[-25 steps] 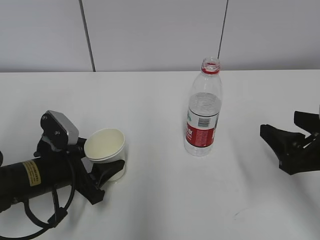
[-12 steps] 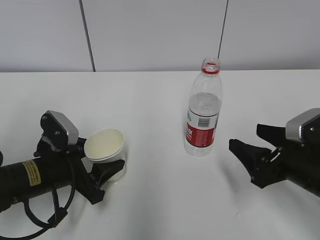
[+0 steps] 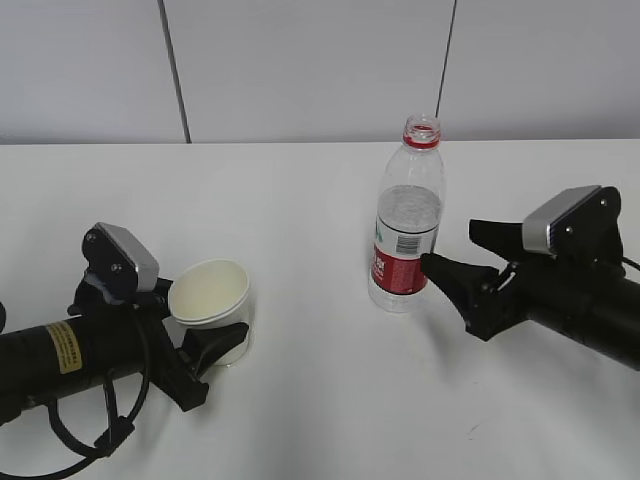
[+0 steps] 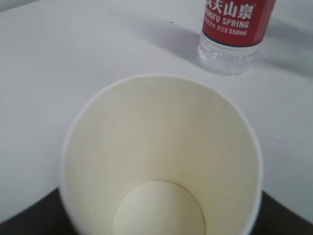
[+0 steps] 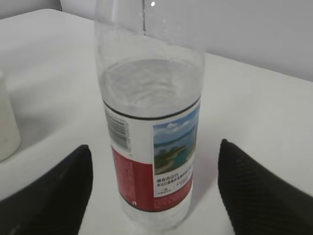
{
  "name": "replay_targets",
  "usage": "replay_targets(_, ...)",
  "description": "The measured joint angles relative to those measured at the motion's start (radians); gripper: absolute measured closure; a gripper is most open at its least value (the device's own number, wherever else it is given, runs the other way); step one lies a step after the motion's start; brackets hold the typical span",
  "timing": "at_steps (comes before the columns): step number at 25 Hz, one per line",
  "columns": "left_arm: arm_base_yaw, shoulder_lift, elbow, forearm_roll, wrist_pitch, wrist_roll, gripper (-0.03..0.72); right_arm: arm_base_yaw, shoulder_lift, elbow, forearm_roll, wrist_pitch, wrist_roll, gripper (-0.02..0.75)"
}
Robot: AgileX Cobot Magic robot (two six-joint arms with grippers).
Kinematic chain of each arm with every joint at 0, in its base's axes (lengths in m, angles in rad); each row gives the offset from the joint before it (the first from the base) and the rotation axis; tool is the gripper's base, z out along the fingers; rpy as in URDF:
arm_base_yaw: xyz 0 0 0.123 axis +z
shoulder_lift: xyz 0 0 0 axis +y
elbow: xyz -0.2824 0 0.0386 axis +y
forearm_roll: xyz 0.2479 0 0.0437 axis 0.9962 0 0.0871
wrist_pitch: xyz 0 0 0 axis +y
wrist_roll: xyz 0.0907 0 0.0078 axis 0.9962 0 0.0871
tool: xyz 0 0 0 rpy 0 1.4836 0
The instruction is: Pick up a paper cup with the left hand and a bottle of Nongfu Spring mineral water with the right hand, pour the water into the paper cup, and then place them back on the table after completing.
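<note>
Externally, the left hand (image 3: pixel 205 350) lies low on the table (image 3: pixel 300 200) at the left of the view, its yellow sticker facing the camera. Its fingers sit on either side of the paper cup (image 3: pixel 210 305); the near finger (image 3: pixel 215 343) touches the cup's lower wall, the far finger is hidden behind the cup. The cup stands upright on the table and appears empty. The bottle (image 3: pixel 407 220) stands upright right of centre, cap off, with a red neck ring and a red-and-white label. The water (image 3: pixel 408 212) fills it to about the shoulder. The right hand (image 3: pixel 452 258) reaches in from the right with its jaws spread wide; the near fingertip (image 3: pixel 440 270) is just beside the bottle's label, and contact cannot be confirmed.

Left wrist view: the paper cup (image 4: pixel 161 161) fills the frame, interior dry and cream-coloured. Dark finger surfaces show at both lower corners against the cup's wall. Whether they press on it cannot be told. The bottle (image 4: pixel 232 29) stands beyond the cup, well apart from it.

Right wrist view: the bottle (image 5: pixel 149 122) stands centred between the two black fingers (image 5: pixel 54 191), with clear space on both sides. The jaws are fully apart and hold nothing. The water surface (image 5: pixel 146 81) lies just above the label. The cup's edge (image 5: pixel 7 122) shows at far left.
</note>
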Motion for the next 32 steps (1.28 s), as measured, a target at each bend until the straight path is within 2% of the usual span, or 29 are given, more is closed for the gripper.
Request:
replay_targets(10, 0.000, 0.000, 0.000, 0.000, 0.002, 0.000, 0.237, 0.006, 0.086, -0.105, -0.033, 0.000, 0.049, 0.146)
replay_targets(19, 0.000, 0.000, 0.000, 0.000, 0.002, 0.000, 0.237, 0.065, 0.107, -0.184, -0.003, 0.060, 0.053, 0.146)
replay_targets(32, 0.000, 0.000, 0.000, 0.000, 0.002, 0.000, 0.237, 0.067, 0.189, -0.289, -0.023, 0.047, 0.054, 0.146)
